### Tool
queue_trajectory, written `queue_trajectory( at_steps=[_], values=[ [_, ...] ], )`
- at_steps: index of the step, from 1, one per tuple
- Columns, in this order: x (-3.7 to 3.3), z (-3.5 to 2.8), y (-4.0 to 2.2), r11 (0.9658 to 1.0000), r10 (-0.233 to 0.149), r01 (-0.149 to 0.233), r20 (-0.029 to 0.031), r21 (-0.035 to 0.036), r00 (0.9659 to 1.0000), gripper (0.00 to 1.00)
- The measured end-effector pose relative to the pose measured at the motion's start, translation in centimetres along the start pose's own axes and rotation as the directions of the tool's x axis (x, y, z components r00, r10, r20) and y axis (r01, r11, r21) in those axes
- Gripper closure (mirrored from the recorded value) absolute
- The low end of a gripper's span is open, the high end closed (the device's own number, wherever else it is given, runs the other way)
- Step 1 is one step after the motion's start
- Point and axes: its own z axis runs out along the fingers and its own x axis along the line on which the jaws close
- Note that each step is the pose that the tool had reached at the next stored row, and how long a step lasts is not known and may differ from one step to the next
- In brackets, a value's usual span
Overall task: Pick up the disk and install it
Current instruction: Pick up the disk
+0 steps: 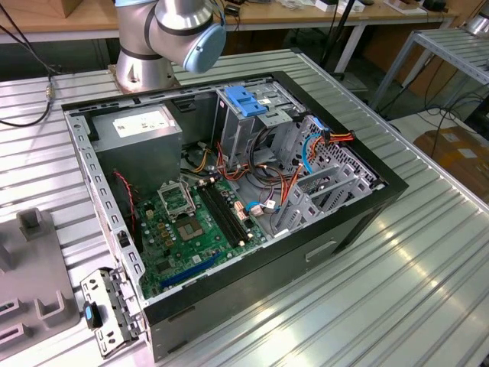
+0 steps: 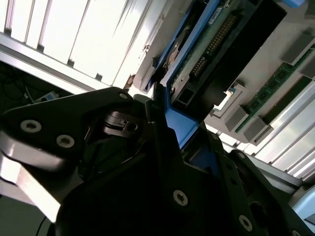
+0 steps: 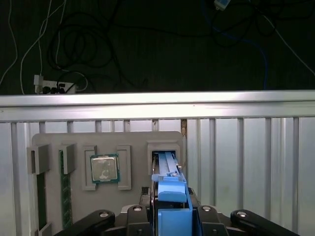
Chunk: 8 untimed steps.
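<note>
In both wrist views my gripper (image 3: 171, 209) (image 2: 170, 123) is shut on the disk, its dark fingers (image 3: 135, 216) pressing on either side of the bright blue carrier rail. The disk (image 3: 167, 169) stands on edge, and its far end reaches into a slot of a grey holder tray (image 3: 49, 142). The second wrist view shows the disk (image 2: 211, 44) from the side, with its green circuit board and blue rail. It still rests in the slot. The open computer case (image 1: 359, 214) lies in the exterior view, with its metal drive cage (image 1: 252, 122) at the back.
The holder tray also carries a processor chip (image 3: 104, 168) and memory sticks (image 3: 64, 196). It lies on a ribbed metal table (image 3: 256, 162) near the table's edge. In the exterior view the arm's base (image 1: 172, 34) stands behind the case. A hinged metal latch stands open on the case, toward that view's left.
</note>
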Motion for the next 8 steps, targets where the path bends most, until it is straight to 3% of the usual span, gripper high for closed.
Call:
queue_trajectory(
  at_steps=[3, 8],
  values=[
    [0.00, -0.10, -0.02, 0.9999, -0.010, 0.010, -0.0020, 0.0020, 0.9999, 0.63],
    [-0.13, -0.73, -0.02, 0.9997, -0.012, 0.013, -0.0106, 0.0188, 0.9999, 0.63]
  ],
)
